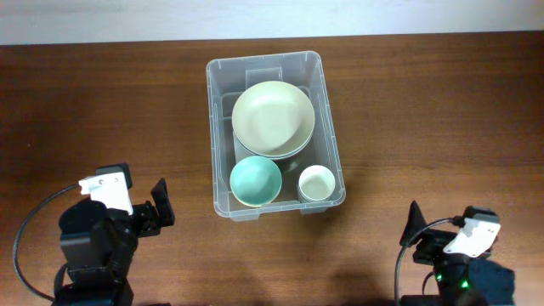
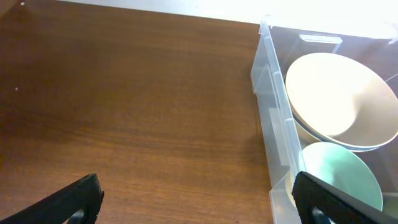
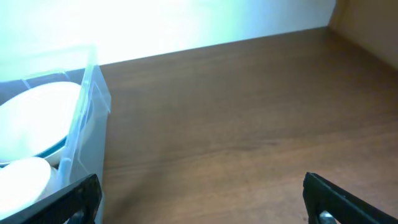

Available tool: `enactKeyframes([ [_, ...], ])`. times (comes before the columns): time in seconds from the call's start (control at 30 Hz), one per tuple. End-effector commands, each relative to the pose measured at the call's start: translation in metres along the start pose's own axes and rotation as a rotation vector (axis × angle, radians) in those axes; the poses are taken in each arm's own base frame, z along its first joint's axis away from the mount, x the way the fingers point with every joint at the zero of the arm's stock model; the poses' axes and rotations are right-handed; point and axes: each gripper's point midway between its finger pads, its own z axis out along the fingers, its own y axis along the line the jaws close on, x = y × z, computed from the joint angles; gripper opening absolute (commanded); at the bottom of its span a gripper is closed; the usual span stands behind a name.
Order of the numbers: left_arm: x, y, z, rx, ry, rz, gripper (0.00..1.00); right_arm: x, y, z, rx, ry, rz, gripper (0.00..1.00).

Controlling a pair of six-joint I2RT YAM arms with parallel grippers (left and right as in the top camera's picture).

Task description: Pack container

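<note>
The container (image 1: 212,136) sits at upper centre of the overhead frame on the counter (image 1: 102,102), holding a big bowl (image 1: 273,117), a teal bowl (image 1: 255,181) and a cup (image 1: 316,183). The left fingers (image 2: 81,196) and right fingers (image 3: 78,193) are spread wide and hold nothing. Packing looks finished, or nearly so.

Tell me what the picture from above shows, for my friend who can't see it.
A clear plastic container sits in the middle of a brown wooden table, holding a big cream bowl, a smaller mint-green bowl and a little white cup. The left gripper and right gripper sit near the bottom edge, both empty, apart from the container.
</note>
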Motion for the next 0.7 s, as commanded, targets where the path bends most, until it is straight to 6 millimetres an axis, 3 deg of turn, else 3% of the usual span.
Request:
enactKeyframes([
  [0.0, 0.003, -0.001, 0.001, 0.008, 0.005, 0.006, 1.00, 0.015, 0.007, 0.006, -0.057, -0.044, -0.010, 0.99],
  [0.13, 0.003, -0.001, 0.001, 0.008, 0.005, 0.006, 1.00, 0.024, 0.016, 0.025, -0.107, -0.065, -0.010, 0.99],
  [0.3, 0.003, -0.001, 0.001, 0.008, 0.005, 0.006, 1.00, 0.016, 0.020, 0.047, -0.128, -0.191, -0.023, 0.99],
  [0.5, 0.003, -0.001, 0.001, 0.008, 0.005, 0.006, 1.00, 0.010, 0.023, 0.059, -0.144, -0.318, -0.024, 0.99],
  [0.67, 0.003, -0.001, 0.001, 0.008, 0.005, 0.006, 1.00, 0.017, 0.029, 0.066, -0.166, -0.364, -0.080, 0.99],
])
